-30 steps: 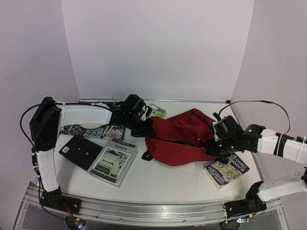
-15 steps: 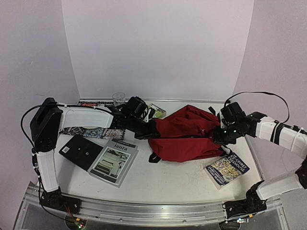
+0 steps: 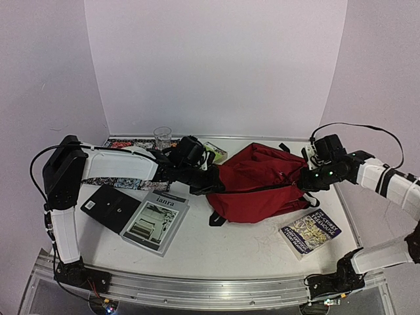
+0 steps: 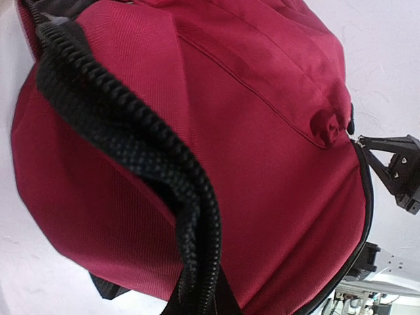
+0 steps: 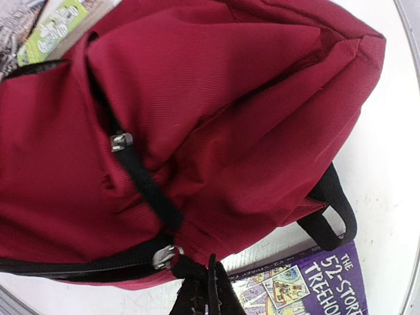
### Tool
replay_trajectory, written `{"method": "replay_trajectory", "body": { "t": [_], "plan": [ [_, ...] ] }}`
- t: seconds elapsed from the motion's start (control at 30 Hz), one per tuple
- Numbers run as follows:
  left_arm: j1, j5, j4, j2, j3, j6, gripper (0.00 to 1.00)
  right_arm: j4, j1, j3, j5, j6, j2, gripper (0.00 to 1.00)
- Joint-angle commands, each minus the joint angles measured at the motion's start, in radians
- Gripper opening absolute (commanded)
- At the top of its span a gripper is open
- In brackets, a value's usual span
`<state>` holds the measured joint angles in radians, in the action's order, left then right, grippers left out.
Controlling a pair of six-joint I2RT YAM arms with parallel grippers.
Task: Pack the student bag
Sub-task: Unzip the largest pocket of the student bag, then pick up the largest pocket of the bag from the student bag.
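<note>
Top external: student bag slumped centre-right on white tabletop, soft dark-red fabric, lumpy shape. Left end effector pinched tight on bag's left edge, right end effector clamped on its right edge. Left wrist only: chunky black zip coil up close. Right wrist: metal zip pull, fine twill weave, lettering on glossy purple book.
</note>
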<state>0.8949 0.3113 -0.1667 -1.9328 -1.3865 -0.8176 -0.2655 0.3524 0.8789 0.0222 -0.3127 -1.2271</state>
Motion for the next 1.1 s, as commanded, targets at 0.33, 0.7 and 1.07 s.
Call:
{"method": "replay_trajectory", "body": {
  "t": [0.33, 0.7, 1.07],
  "plan": [
    [0.047, 0.012, 0.159, 0.059, 0.092, -0.132, 0.00, -0.031, -0.023, 0.064, -0.227, 0.070, -0.083, 0.00],
    [0.099, -0.017, 0.162, 0.043, 0.076, -0.162, 0.09, 0.019, -0.023, 0.224, -0.081, 0.142, -0.208, 0.11],
    [0.075, -0.070, 0.210, 0.043, 0.039, -0.199, 0.50, -0.022, -0.011, 0.116, 0.038, 0.123, 0.005, 0.44]
  ]
}}
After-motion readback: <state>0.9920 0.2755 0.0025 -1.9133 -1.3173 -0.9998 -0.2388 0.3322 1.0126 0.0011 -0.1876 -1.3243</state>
